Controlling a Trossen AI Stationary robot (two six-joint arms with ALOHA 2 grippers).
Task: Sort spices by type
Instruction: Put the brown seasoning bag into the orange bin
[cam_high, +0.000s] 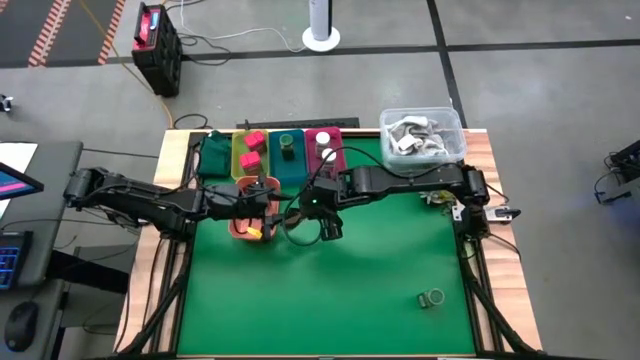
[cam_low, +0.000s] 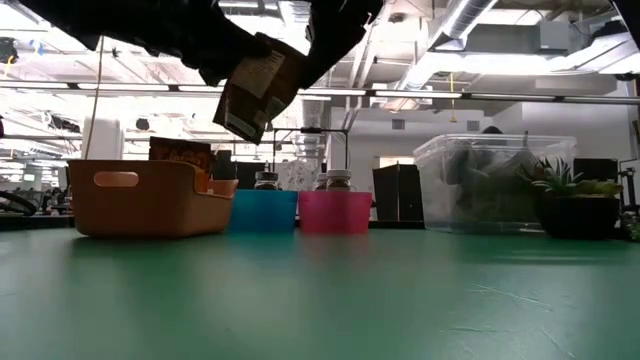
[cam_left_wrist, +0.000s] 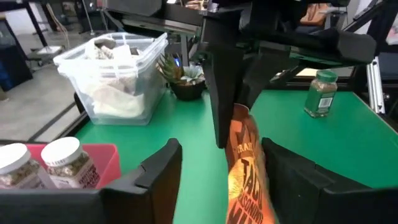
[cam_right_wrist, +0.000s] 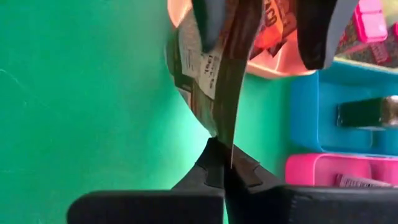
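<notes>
A brown-and-orange spice packet (cam_left_wrist: 244, 171) hangs in the air near the salmon tray (cam_low: 140, 195), with my right gripper (cam_right_wrist: 230, 165) shut on it. My left gripper (cam_left_wrist: 221, 152) reaches in level from the table's left and is open. Its fingers stand on either side of the packet's upper part, and I cannot tell whether one touches it. Another packet (cam_low: 180, 155) leans in the salmon tray. Pink blocks sit in the yellow tray (cam_high: 250, 150), a dark jar (cam_right_wrist: 367, 112) in the teal tray, and white-capped jars (cam_left_wrist: 62, 162) in the magenta tray. A green jar (cam_high: 432, 298) stands alone near the front right. My right gripper pinches the packet's upper edge (cam_right_wrist: 231, 149) between its two shut fingers. They come slanting down from the table's right. The packet hangs below them, tilted (cam_low: 255, 90), lifted well clear of the table.
A clear tub (cam_high: 420, 135) of white-grey things stands at the back right, with a small potted plant (cam_low: 575, 200) beside it. Three trays line the far edge, with the salmon tray in front of the yellow one. The green table (cam_high: 330, 300) lies open toward the near edge, apart from the lone green jar.
</notes>
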